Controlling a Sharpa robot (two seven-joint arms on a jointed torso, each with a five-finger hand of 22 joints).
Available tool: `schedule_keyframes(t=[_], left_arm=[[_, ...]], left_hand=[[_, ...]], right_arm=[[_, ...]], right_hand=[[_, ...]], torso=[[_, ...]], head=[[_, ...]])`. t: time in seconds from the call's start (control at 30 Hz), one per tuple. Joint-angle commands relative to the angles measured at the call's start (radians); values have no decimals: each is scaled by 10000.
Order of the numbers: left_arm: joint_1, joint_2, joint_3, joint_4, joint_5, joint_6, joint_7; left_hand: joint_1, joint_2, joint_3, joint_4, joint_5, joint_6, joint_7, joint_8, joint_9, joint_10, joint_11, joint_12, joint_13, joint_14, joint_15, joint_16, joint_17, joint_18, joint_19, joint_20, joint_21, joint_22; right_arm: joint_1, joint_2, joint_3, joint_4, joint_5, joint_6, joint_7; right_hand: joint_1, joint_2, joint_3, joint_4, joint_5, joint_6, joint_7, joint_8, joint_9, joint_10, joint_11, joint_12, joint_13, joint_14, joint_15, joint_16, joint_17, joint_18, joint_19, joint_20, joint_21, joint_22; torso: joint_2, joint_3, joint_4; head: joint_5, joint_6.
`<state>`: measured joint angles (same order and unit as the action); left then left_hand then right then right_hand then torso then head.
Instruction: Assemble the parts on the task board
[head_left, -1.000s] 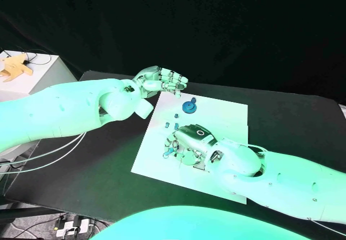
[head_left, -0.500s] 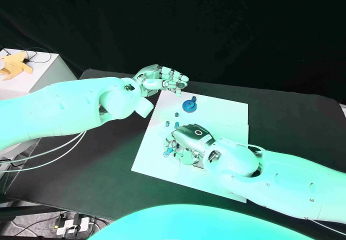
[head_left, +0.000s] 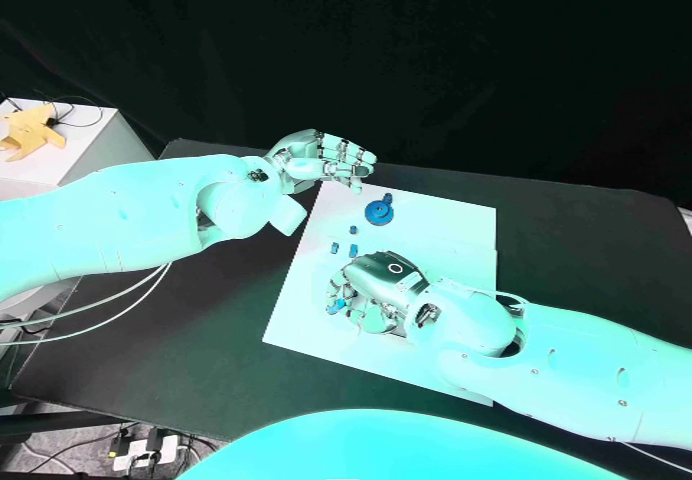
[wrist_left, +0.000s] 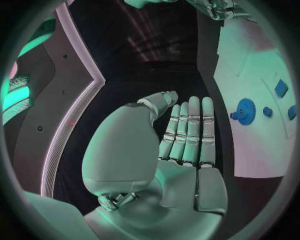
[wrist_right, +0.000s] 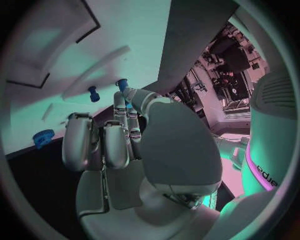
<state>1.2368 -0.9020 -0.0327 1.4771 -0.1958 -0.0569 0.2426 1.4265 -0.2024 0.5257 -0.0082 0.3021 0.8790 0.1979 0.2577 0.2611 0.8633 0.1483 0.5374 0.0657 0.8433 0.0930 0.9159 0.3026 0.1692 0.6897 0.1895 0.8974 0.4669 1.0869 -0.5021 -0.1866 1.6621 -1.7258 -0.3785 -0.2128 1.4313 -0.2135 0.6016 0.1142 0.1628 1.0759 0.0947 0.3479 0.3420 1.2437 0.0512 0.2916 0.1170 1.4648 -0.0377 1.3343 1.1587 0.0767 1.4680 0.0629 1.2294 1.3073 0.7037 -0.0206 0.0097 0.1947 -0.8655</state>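
The white task board (head_left: 433, 225) lies mid-table. On its far part stands a blue gear (head_left: 379, 211), with small blue pegs (head_left: 351, 232) just nearer. My right hand (head_left: 378, 285) is well above the board's left middle, fingers curled. In the right wrist view its thumb and a finger pinch a small blue peg (wrist_right: 122, 84); another peg (wrist_right: 93, 93) stands on the board and the gear (wrist_right: 44, 137) is further off. My left hand (head_left: 320, 158) hovers past the board's far left corner, fingers straight and side by side, holding nothing (wrist_left: 187, 135). The gear (wrist_left: 244, 111) lies just nearer than that hand's fingertips.
A white box (head_left: 58, 150) carrying a yellow object (head_left: 29, 132) stands off the table's far left. Black table (head_left: 202, 310) surrounds the board. More small blue pieces (head_left: 335, 306) lie beyond my right hand's fingertips.
My right hand has edged slightly nearer along the board's left side, fingers holding a small blue peg. The left hand has held still.
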Motion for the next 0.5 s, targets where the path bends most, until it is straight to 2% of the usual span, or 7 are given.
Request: schedule_keyframes(t=[0.03,0.2,0.4,0.5], left_arm=[[10,11,9,34,60,134,49],[10,7,9,39,60,132,50],[11,7,9,46,60,130,47],[12,5,9,49,60,124,47]], left_hand=[[-24,112,-77,-1,7,17,59,-58,-11,-15,54,-43,12,-75,25,-18,-9,107,-4,64,-61,-14],[-24,112,-77,-1,7,17,59,-58,-11,-15,54,-43,12,-75,25,-18,-9,107,-4,64,-61,-14],[-24,112,-77,-1,7,17,59,-58,-11,-15,54,-43,12,-75,25,-18,-9,107,-4,64,-61,-14],[-24,112,-77,-1,7,17,59,-58,-11,-15,54,-43,12,-75,25,-18,-9,107,-4,64,-61,-14]], right_arm=[[-16,18,-6,-3,-125,231,-53],[-22,102,-8,-102,-186,370,-191],[-54,224,-17,-216,-407,554,-441],[-67,280,-23,-250,-550,662,-581]], right_hand=[[10,88,27,3,33,-2,52,224,807,129,-220,-70,9,216,-74,31,15,-161,163,-56,44,1540],[-3,87,31,-4,36,-7,53,229,816,130,-218,-81,14,210,-73,11,-18,-153,151,-56,-2,1527],[-7,90,34,-6,35,-11,55,229,818,129,-217,-85,14,207,-73,5,-29,-148,144,-56,-26,1520],[-12,95,44,-17,33,-23,57,230,824,124,-215,-98,17,199,-72,-15,-61,-146,141,-55,-38,1518]], torso=[[13,1,6],[15,7,-5],[19,6,22],[12,1,7]], head=[[-1,-1],[-25,6],[-23,-2],[-26,-14]])
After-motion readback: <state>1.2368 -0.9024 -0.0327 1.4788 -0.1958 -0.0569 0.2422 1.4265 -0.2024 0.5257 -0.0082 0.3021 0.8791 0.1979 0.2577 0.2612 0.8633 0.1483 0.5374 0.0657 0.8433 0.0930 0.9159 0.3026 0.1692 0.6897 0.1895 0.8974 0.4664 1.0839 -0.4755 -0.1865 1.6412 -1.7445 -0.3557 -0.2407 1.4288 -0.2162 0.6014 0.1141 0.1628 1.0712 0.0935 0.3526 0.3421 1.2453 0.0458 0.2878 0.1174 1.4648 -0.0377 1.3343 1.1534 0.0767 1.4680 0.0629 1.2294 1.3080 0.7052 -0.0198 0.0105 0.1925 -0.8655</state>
